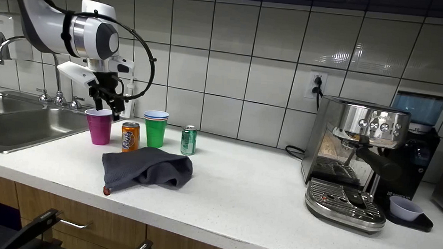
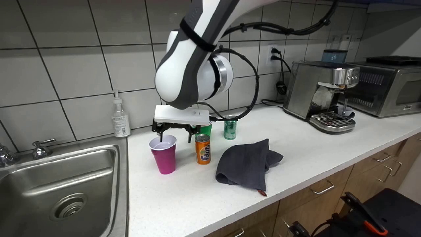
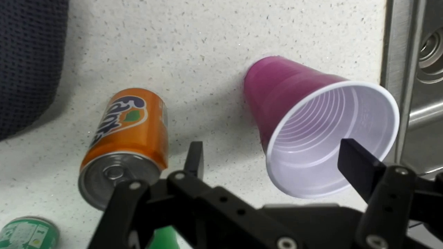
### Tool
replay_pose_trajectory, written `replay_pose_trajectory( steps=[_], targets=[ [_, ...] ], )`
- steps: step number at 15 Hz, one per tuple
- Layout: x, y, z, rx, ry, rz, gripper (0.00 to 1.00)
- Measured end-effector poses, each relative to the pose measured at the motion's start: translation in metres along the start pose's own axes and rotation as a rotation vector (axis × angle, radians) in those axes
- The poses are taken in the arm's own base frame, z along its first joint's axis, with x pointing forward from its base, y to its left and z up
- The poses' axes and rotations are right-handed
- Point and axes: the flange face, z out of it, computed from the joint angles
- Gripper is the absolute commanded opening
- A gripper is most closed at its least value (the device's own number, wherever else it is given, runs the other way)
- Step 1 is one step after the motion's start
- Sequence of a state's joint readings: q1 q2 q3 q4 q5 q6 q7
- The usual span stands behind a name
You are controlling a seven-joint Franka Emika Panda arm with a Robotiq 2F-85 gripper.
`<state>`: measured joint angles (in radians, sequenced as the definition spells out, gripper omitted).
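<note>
Hovering with an empty, widely parted gripper (image 2: 175,140) at the mouth of the magenta cup (image 2: 164,158) on the counter (image 2: 164,204) beside the sink (image 2: 122,194), probably facing light, crushable plastic and likely needing a soft hold on its upper wall.

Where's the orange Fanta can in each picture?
In an exterior view: orange can left of centre, right of pink cup.
In an exterior view: orange can near the middle, right of pink cup.
Wrist view: orange can left of centre, left of pink cup.
Shared landmark: pink cup.
</note>
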<state>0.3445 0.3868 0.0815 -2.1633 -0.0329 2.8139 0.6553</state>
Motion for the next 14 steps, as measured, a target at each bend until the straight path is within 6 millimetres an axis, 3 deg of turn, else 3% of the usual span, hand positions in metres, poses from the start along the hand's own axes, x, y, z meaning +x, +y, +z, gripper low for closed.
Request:
replay_pose_trajectory(
  steps=[11,12,13,14],
  targets=[
    [0.002,-0.009,0.016,-0.033,-0.012,-0.023,1.00],
    [0.002,-0.010,0.018,-0.037,-0.015,-0.024,0.75],
    [0.002,-0.011,0.019,-0.040,-0.017,-0.026,0.74],
    [0.002,-0.012,0.020,-0.041,-0.016,-0.028,0.66]
  ],
)
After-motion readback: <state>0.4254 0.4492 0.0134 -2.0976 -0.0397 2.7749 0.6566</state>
